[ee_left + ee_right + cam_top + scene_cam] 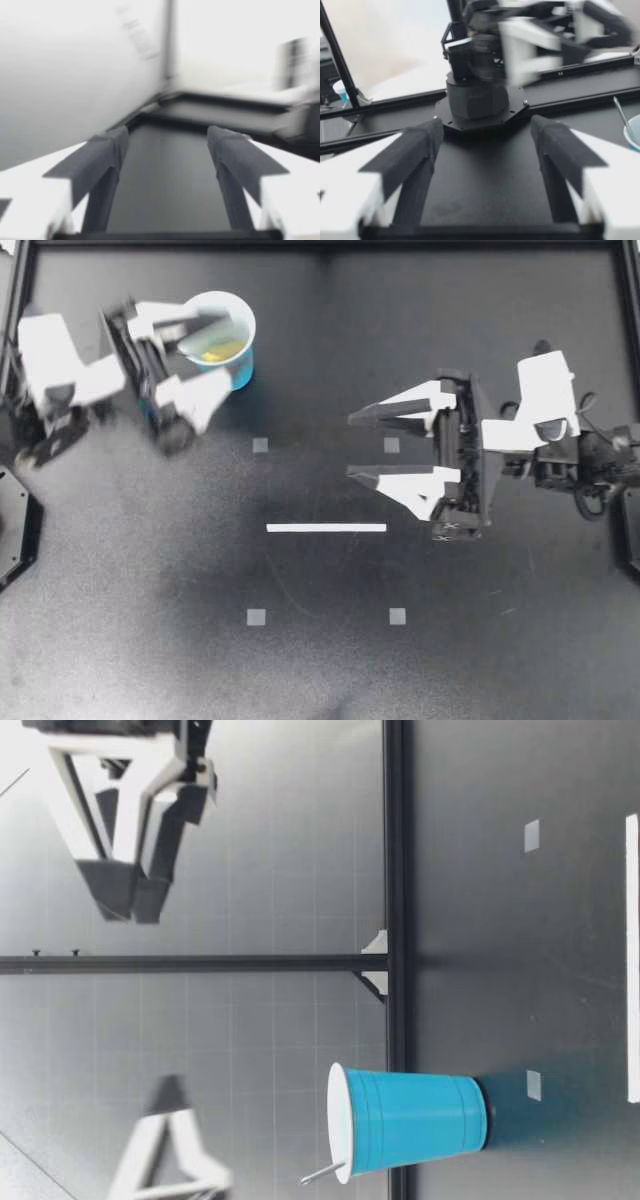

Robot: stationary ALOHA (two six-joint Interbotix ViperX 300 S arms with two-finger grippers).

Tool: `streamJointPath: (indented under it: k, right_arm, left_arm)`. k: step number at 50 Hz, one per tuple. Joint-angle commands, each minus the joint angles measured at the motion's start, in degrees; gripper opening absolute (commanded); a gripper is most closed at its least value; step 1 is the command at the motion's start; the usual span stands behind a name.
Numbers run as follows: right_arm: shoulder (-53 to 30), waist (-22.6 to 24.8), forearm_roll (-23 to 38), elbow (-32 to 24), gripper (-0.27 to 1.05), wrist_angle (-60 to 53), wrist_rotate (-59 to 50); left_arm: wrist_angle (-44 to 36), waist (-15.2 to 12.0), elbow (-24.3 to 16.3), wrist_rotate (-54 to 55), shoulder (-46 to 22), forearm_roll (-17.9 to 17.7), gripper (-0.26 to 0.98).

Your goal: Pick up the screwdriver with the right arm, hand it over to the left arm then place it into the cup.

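Note:
The blue cup (240, 365) stands at the table's back left. The screwdriver (222, 350) is inside it, yellow handle down in the cup. Its metal shaft (318, 1176) pokes out over the rim of the cup (410, 1120), and the shaft (622, 116) also shows in the right wrist view. My left gripper (207, 352) hangs open over the cup's left side, blurred, with nothing between its fingers (105, 155). My right gripper (350, 445) is open and empty above the table's middle right. In the low view my right gripper (128, 908) and my left gripper (165, 1160) both hang high above the table.
A white tape strip (326, 528) lies at the table's centre, with small grey square markers (260, 445) around it. A black frame rail (320, 246) runs along the back edge. My left arm's black base (477, 107) stands ahead of the right gripper.

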State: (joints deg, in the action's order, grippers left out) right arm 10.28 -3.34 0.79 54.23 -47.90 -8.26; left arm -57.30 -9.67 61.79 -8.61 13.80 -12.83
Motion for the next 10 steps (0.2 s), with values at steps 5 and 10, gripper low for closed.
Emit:
streamJointPath:
  k: [5, 10]
  right_arm:
    - [3.4, -0.4, 0.0, -0.1, 0.71, 1.8, 0.2]
    - [4.3, -0.4, -0.1, -0.3, 0.71, 5.4, 0.3]
  left_arm:
    - [6.9, 6.6, -3.1, 0.3, 4.0, 1.1, 0.62]
    - [14.2, 8.8, -5.1, 0.3, 4.4, 1.8, 0.62]
